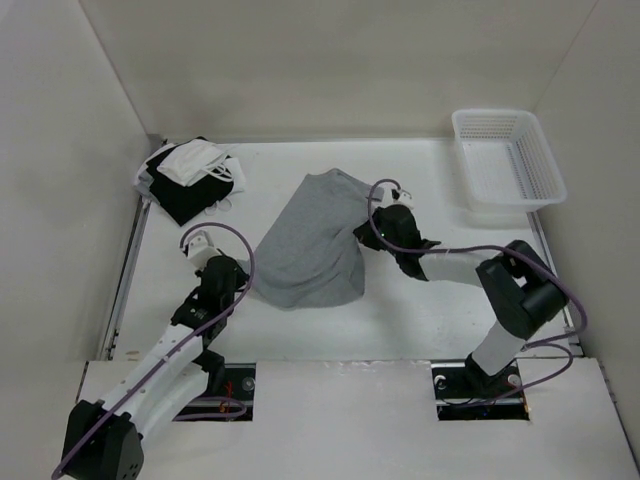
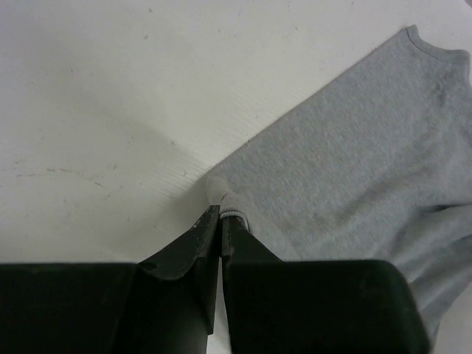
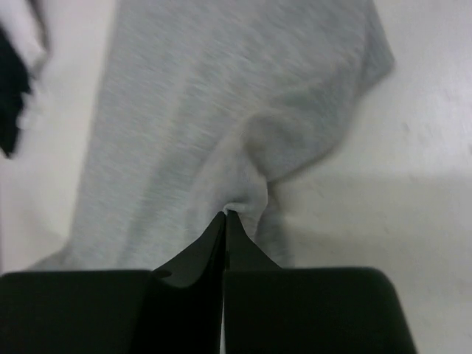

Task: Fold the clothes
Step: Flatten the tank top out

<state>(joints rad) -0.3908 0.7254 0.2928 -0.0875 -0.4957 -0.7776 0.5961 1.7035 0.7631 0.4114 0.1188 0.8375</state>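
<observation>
The clothes (image 1: 312, 240), a light heather-grey knit top, lie spread in the middle of the table. My left gripper (image 1: 247, 277) is shut on the top's near left corner; in the left wrist view the fabric's hem (image 2: 228, 206) is pinched between the black fingertips, with my left gripper (image 2: 222, 215) low over the table. My right gripper (image 1: 362, 232) is shut on the top's right edge. In the right wrist view a bunched fold of grey fabric (image 3: 243, 199) sits right at the tips of my right gripper (image 3: 226, 215), and the clothes (image 3: 221, 96) stretch away beyond.
A pile of black and white garments (image 1: 190, 175) lies at the back left. A white plastic basket (image 1: 505, 160) stands at the back right. White walls enclose the table on three sides.
</observation>
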